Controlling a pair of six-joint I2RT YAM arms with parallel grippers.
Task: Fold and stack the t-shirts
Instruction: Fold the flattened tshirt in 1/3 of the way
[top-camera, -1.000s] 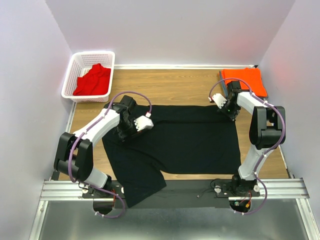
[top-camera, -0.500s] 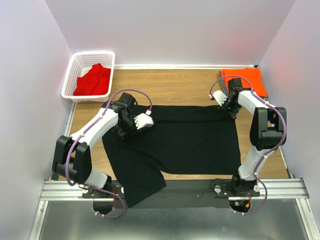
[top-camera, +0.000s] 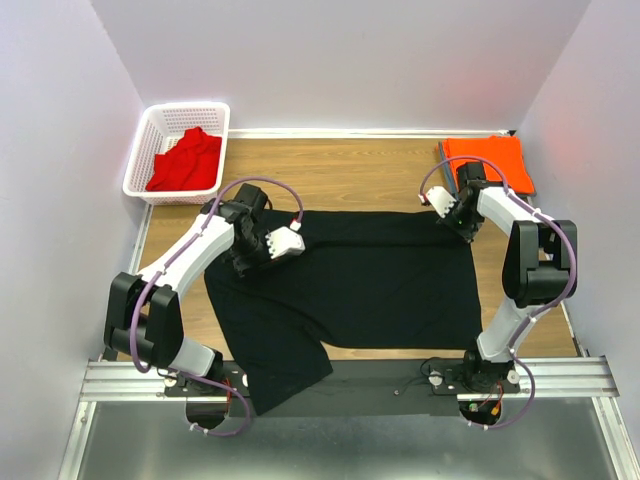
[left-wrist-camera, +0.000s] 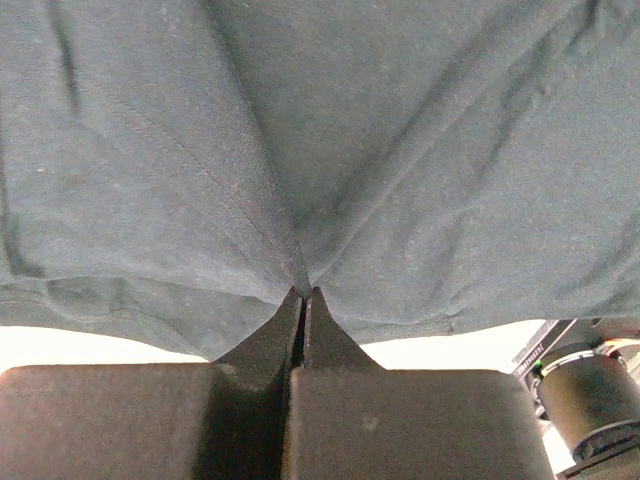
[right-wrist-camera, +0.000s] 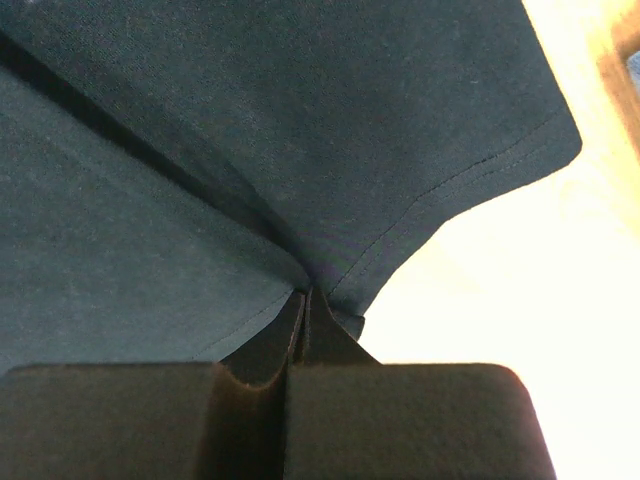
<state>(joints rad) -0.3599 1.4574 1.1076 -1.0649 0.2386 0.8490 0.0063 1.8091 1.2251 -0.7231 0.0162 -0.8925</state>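
Black t-shirt (top-camera: 380, 290) lies spread, long axis running left-right.

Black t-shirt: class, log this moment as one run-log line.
left gripper: shut on black t-shirt, in from its left edge | right gripper: shut on far-right corner | orange t-shirt: folded, far right | red t-shirt: in white basket

top cam: high behind my bases, looking down over the whole table (top-camera: 350, 170) | left wrist cam: close along my left gripper (left-wrist-camera: 303, 294), filled by the black shirt (left-wrist-camera: 400, 150) | right wrist cam: likewise at my right gripper (right-wrist-camera: 305, 294) | all three share that shirt
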